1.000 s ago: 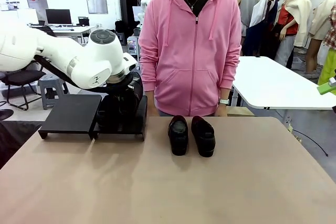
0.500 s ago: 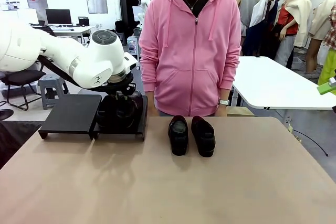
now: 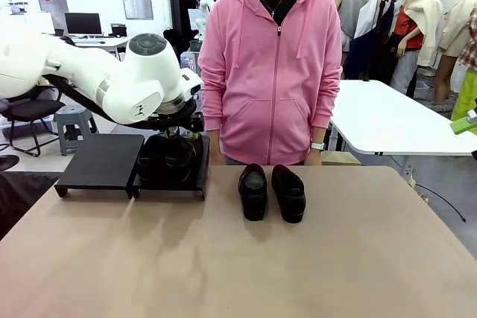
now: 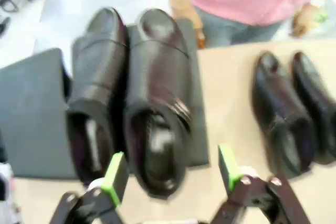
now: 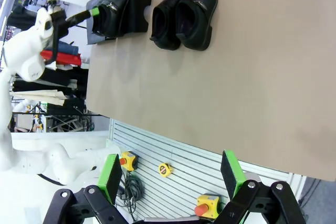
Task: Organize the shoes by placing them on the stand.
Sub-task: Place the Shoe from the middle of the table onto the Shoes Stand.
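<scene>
Left jaws have parted above the 2 shoes [image 4: 157, 87] on the stand [image 4: 198, 119]; right jaws also apart.

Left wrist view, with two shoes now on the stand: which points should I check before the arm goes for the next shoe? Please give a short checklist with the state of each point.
1. Left hand open and holding nothing: ok.
2. Pair on the stand side by side, toes toward the person: ok.
3. Heels fully on their platform: cannot tell; from this angle they look past its near edge.
4. Second platform free for the next pair: ok.
5. Pair on the table upright and together: ok.
6. Person's hand clear of the arm's way: cannot tell; it is close behind the stand.
</scene>
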